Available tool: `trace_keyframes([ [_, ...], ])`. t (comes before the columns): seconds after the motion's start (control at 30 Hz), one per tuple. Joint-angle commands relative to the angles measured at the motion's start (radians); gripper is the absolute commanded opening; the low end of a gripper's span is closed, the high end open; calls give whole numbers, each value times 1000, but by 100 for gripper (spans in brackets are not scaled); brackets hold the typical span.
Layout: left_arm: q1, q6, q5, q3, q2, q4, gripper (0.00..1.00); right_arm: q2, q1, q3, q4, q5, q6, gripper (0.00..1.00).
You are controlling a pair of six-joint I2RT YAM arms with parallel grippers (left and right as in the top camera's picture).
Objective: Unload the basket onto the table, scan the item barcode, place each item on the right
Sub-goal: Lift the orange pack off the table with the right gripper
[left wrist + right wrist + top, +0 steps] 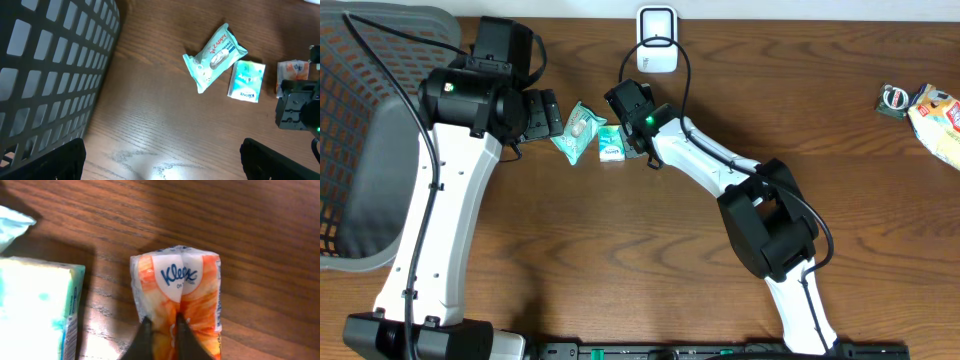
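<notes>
Grasp stage reached; the scan is not yet done. The right fingers (145, 340) pinch the near end of the orange Kleenex pack (175, 285), which lies on the worktop (250, 220) just beside a teal tissue pack (35, 310). Lifting and presenting it to the white device (657, 45), presumably the scanner, are left to do. The left fingers (280, 160) are spread wide and hold nothing.

Three small packs huddle with only thin gaps: wipes pack (578, 130), green tissue pack (611, 143), and orange tissue pack (175, 300) at its 3 o'clock. The basket (360, 120) blocks 9 o'clock. The scanner (657, 42) stands at 1 o'clock. Bare table (620, 250) lies open at 6 o'clock.
</notes>
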Motion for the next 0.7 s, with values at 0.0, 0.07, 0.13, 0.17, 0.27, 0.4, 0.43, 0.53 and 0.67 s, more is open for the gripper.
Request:
trace_keyframes([
  [0.0,2,-9,-12,-3,-2,-2,98,0,2,-25,-11,-29,9,1],
  [0.07,2,-9,-12,-3,-2,-2,98,-1,0,-19,-14,-75,9,1],
  [0.13,2,-9,-12,-3,-2,-2,98,-7,-9,-2,-27,-140,9,1],
  [0.17,2,-9,-12,-3,-2,-2,98,-16,-16,10,-38,-182,9,1],
  [0.27,2,-9,-12,-3,-2,-2,98,-55,-59,31,-61,-340,9,1],
  [0.4,2,-9,-12,-3,-2,-2,98,-107,-137,31,-71,-608,-11,1],
  [0.43,2,-9,-12,-3,-2,-2,98,-113,-159,31,-72,-690,-31,1],
  [0.53,2,-9,-12,-3,-2,-2,98,-116,-235,30,-86,-946,-92,1],
  [0.67,2,-9,-12,-3,-2,-2,98,-105,-319,15,-128,-1143,-172,1],
])
